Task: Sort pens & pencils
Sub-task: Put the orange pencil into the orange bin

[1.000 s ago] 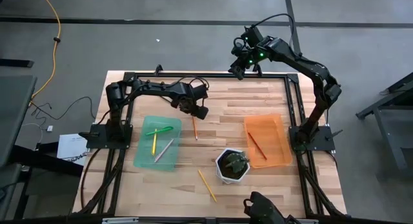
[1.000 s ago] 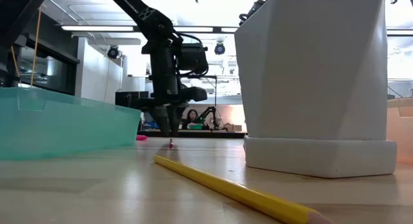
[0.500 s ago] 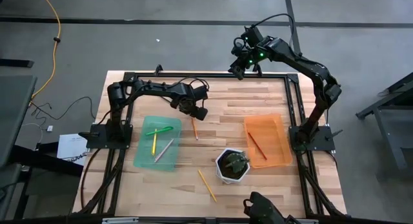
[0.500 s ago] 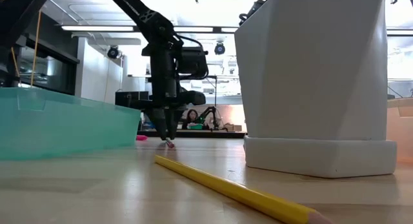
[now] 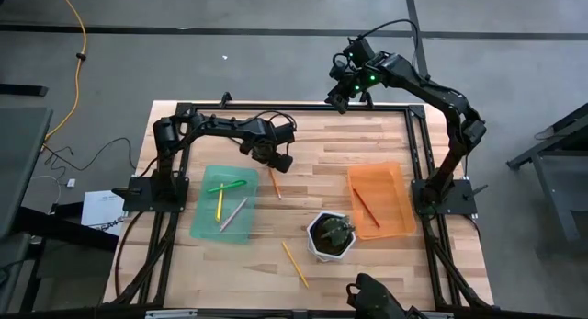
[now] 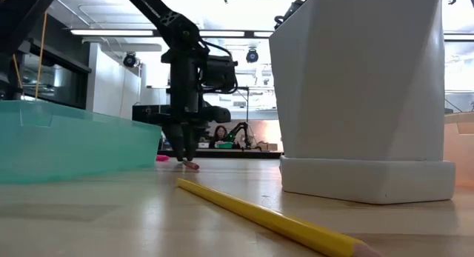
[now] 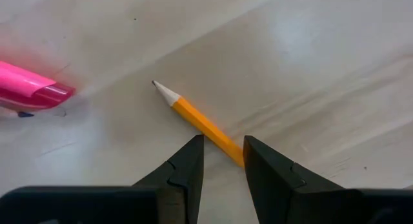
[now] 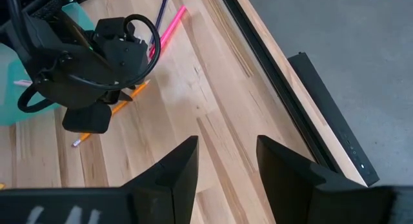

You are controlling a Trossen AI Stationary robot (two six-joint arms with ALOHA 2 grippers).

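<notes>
My left gripper (image 5: 273, 157) (image 7: 224, 161) hangs open just above the table, its fingers on either side of the orange pencil (image 7: 201, 122) (image 5: 276, 183) near the pencil's far, sharpened end. A pink pen (image 7: 27, 88) (image 8: 169, 27) lies on the wood just beyond it. The teal tray (image 5: 209, 229) holds green, yellow and grey pens. A red-brown pencil (image 5: 366, 207) lies in the orange tray (image 5: 397, 176). A yellow pencil (image 5: 294, 263) (image 6: 274, 221) lies flat near the table's near edge. My right gripper (image 5: 341, 96) (image 8: 226, 153) waits, open, raised over the far edge.
A white pot with a plant (image 5: 331, 235) (image 6: 363, 94) stands between the two trays, close to the yellow pencil. A dark pen (image 8: 162, 1) lies by the pink one. The black frame rail (image 8: 271, 75) runs along the table's far edge. Bare wood lies between the trays.
My left gripper has shifted a little toward the table's left edge and sunk closer to the wood, down over the orange pencil's far end.
</notes>
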